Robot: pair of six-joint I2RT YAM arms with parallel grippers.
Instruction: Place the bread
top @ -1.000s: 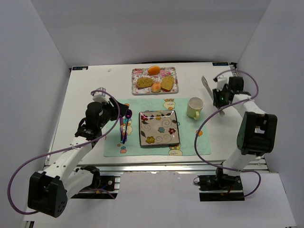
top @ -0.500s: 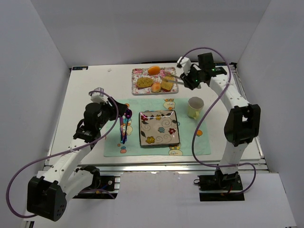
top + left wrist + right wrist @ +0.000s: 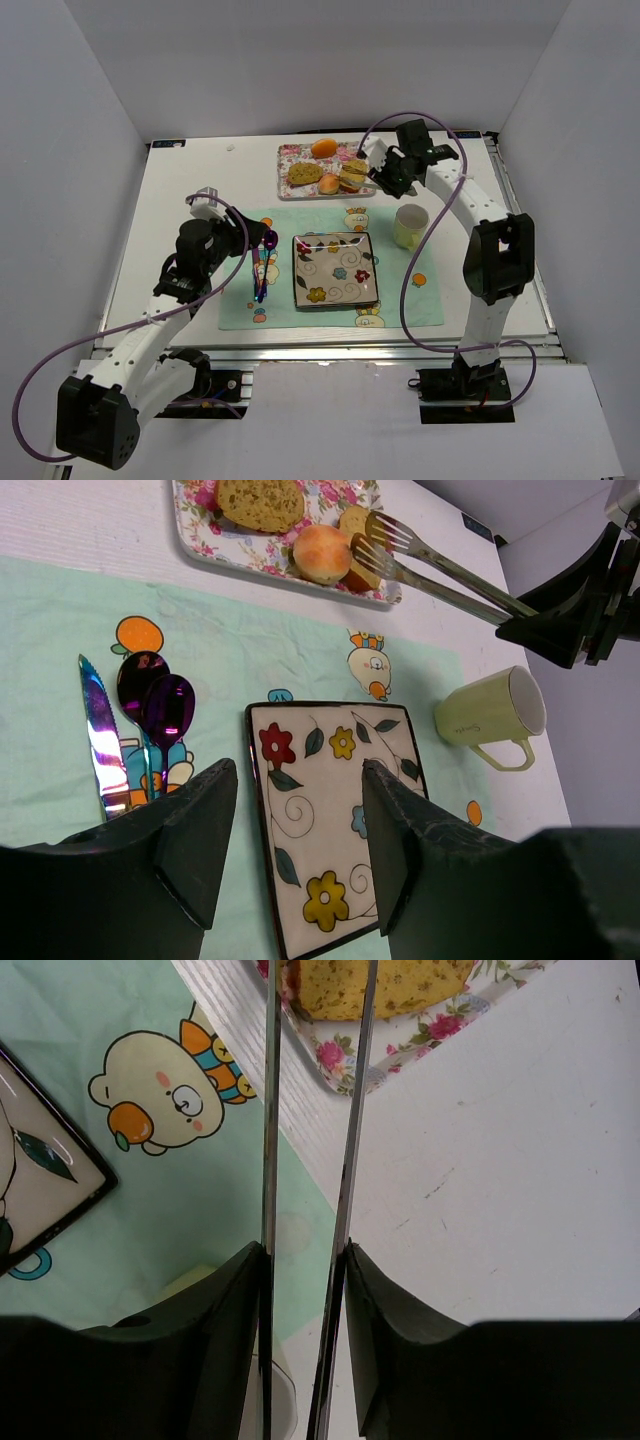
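Observation:
The bread [image 3: 352, 176] is a golden-tan slice lying at the right end of the floral tray [image 3: 283, 187]. It also shows in the left wrist view [image 3: 350, 522] and in the right wrist view [image 3: 400, 985]. My right gripper [image 3: 393, 170] [image 3: 305, 1250] is shut on metal tongs [image 3: 440, 565] [image 3: 270, 1110]. The forked tips of the tongs are both over the bread; I cannot tell whether they squeeze it. My left gripper [image 3: 245, 237] [image 3: 295, 780] is open and empty above the green placemat, by the left edge of the flowered square plate [image 3: 335, 272] [image 3: 330, 810].
The tray also holds an olive-brown bread piece [image 3: 305, 173], a small peach bun [image 3: 328, 184] and an orange bun [image 3: 323, 148]. A pale green cup [image 3: 410, 226] [image 3: 490, 715] stands right of the plate. A knife [image 3: 100, 740] and purple spoons [image 3: 160, 695] lie to its left.
My right arm has swung from the table's right side to the tray, bringing the tongs' tips onto the bread. The left arm has barely moved.

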